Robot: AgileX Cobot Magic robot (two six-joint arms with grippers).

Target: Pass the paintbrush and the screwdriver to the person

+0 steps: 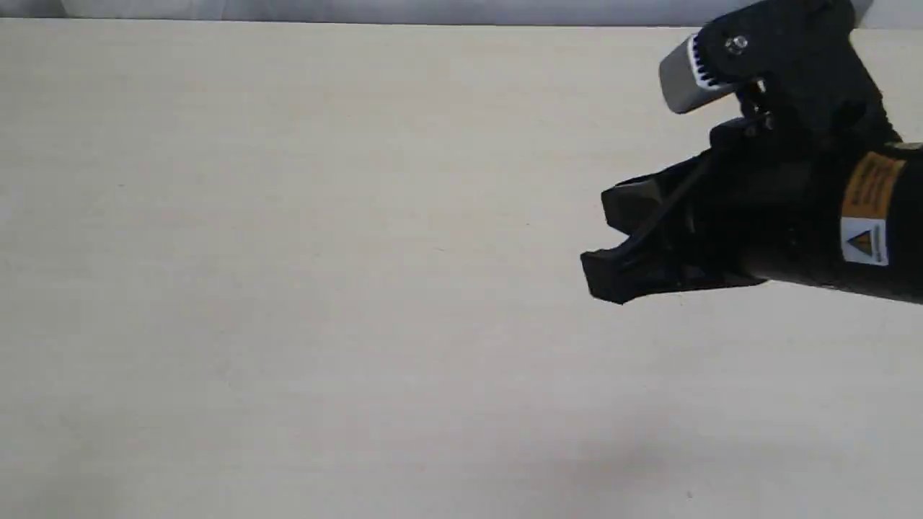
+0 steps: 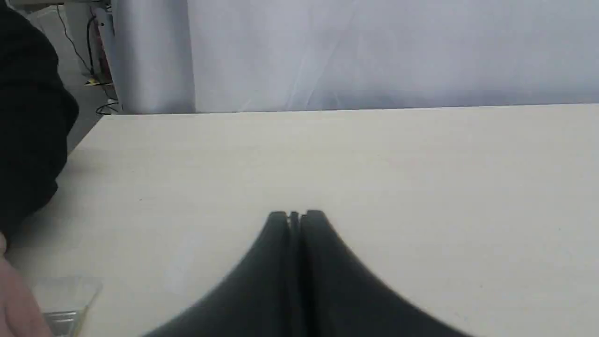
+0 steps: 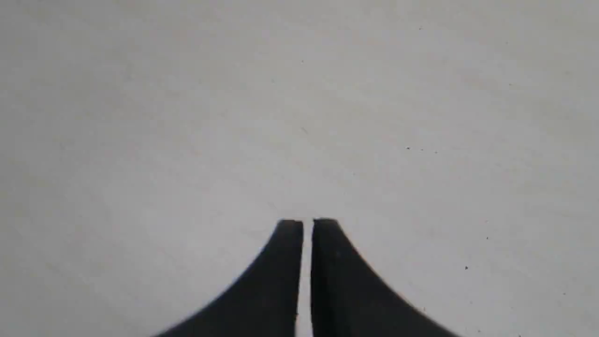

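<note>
**Both jaws clenched and empty**

The right arm (image 1: 793,194) is hanging over the surface (image 1: 288,288) at the right of the exterior frame, the right jaws pressing together. The left jaws are pressing together too. At the edge of the left wrist frame, a blurred paintbrush (image 2: 65,299), seemingly, is showing beside the person's hand (image 2: 16,304).

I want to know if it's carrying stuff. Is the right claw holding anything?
No, the right claw is shut with nothing between its tips, only the table beyond.
</note>
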